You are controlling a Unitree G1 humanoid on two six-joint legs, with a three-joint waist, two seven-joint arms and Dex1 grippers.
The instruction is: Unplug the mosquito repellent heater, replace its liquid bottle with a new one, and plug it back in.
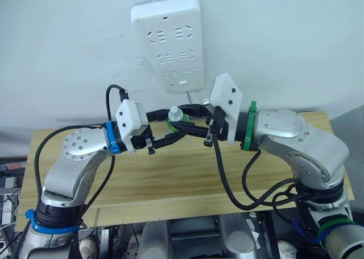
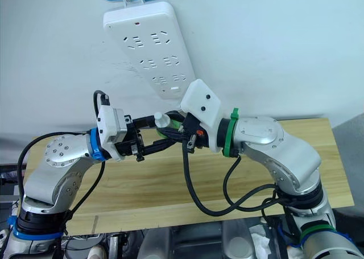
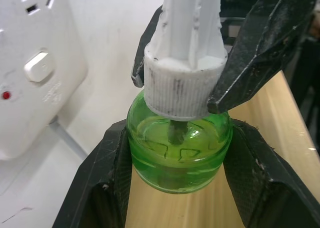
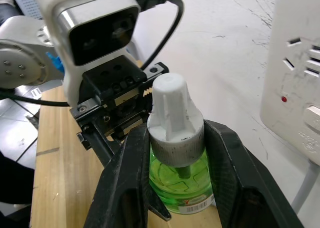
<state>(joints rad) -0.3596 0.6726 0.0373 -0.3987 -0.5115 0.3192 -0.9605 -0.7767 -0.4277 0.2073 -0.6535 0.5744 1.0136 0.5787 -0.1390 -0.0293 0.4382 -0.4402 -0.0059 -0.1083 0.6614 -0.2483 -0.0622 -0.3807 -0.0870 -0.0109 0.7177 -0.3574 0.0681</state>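
The new bottle [image 3: 177, 150], green and translucent with a white screw cap [image 3: 182, 82], is held in the air between both arms, in front of the wall and above the table's back edge. My left gripper [image 3: 177, 133] is shut on its green body, one black finger on each side. From the opposite side my right gripper [image 4: 177, 143] is shut around the white cap [image 4: 172, 118]. In the head view the bottle [image 1: 174, 117] sits where the two grippers meet. The heater and its liquid bottle are out of view.
A white multi-socket power strip [image 1: 168, 40] hangs on the wall just above the grippers, with bare sockets and its cord running down behind them. A wooden table [image 1: 170, 173] lies below both arms. Black cables loop from each wrist.
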